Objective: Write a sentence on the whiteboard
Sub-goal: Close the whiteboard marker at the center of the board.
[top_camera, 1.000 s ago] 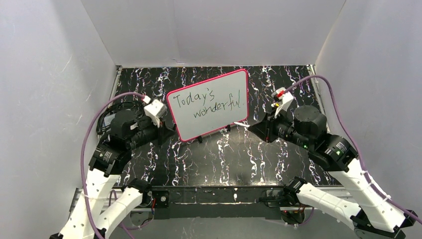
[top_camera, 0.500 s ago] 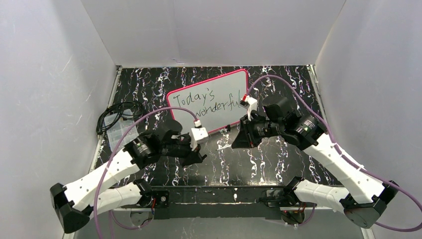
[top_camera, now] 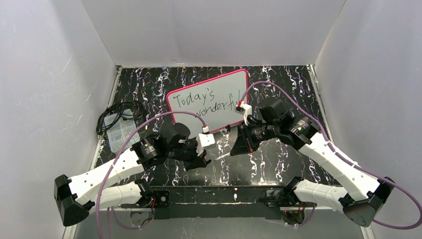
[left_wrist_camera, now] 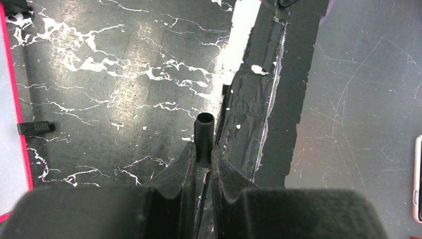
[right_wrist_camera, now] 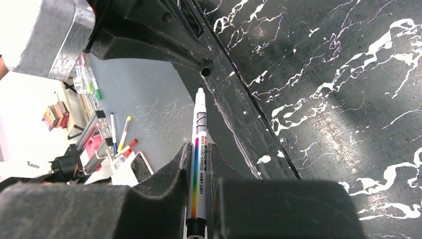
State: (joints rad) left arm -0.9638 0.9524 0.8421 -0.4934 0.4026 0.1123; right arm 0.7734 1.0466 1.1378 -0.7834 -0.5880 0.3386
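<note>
The whiteboard (top_camera: 219, 107) stands tilted at the back middle, with the sentence (top_camera: 199, 97) "Today's wonderful" on it in black; its pink edge also shows in the left wrist view (left_wrist_camera: 10, 124). My left gripper (top_camera: 201, 160) is in front of the board and shut on a black marker cap (left_wrist_camera: 204, 135). My right gripper (top_camera: 235, 148) is shut on a white whiteboard marker (right_wrist_camera: 199, 149) with a rainbow stripe. The marker's bare tip (right_wrist_camera: 200, 92) points at the cap's open end (right_wrist_camera: 205, 71), a short gap apart.
A clear plastic box (top_camera: 119, 132) and a coil of black cable (top_camera: 115, 112) lie at the left. White walls close three sides. The table's black front edge (top_camera: 214, 191) is just below both grippers. Pens and clutter (right_wrist_camera: 114, 134) lie beyond that edge.
Both arms have swung away from the board's sides to the front middle of the table and drawn together. The marker tip now faces the cap.
</note>
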